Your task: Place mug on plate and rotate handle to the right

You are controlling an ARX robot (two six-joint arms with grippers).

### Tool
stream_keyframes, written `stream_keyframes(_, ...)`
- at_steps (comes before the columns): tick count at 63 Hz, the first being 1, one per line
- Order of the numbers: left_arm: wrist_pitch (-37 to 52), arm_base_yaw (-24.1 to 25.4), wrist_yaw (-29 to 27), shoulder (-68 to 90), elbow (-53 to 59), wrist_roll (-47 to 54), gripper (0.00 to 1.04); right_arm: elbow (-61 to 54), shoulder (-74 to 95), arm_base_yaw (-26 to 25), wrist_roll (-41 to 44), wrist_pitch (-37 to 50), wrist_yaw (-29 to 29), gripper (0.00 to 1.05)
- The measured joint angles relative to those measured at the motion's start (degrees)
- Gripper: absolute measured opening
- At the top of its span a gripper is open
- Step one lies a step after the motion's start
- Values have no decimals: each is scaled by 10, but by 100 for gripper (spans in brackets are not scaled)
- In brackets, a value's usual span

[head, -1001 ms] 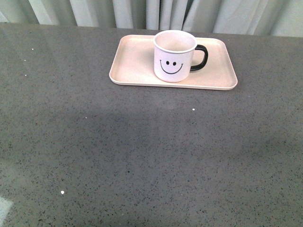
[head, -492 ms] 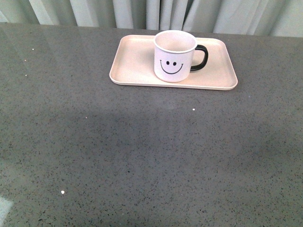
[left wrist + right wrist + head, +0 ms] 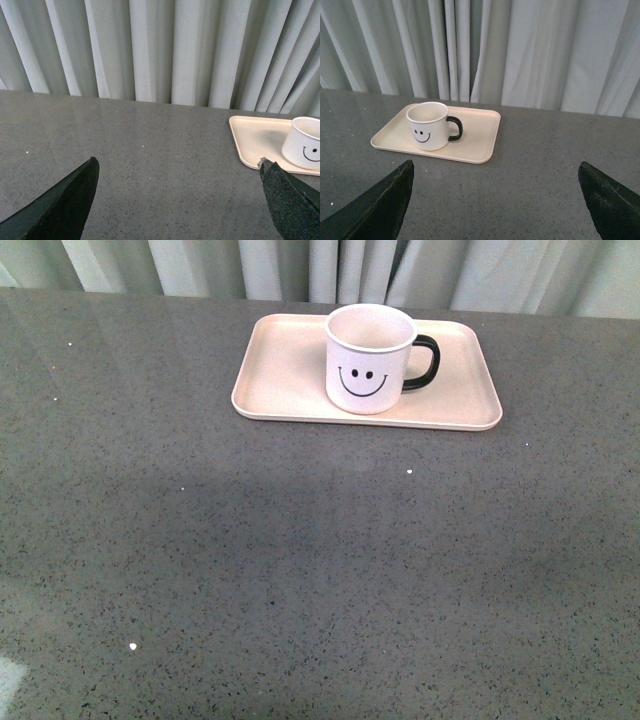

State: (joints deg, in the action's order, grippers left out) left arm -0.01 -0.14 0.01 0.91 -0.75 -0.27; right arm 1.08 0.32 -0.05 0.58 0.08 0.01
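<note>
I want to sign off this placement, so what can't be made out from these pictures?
- Inside bottom of the mug: hidden by its own wall in the front and right wrist views.
- The mug's handle: cut off by the picture edge in the left wrist view.
- Plate surface under and behind the mug: hidden by the mug.
- Left gripper and right gripper: only dark fingertips show; neither appears in the front view.

White mug (image 3: pixel 368 360), black handle (image 3: pixel 424 361), pink-beige plate (image 3: pixel 280 370)
</note>
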Motion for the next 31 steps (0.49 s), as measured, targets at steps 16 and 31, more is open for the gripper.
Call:
stream_keyframes(16,0,0,0,0,0,0,95,0,0,0,0,0,0,96)
stream_keyframes(31,0,0,0,0,0,0,96,0,0,0,0,0,0,96)
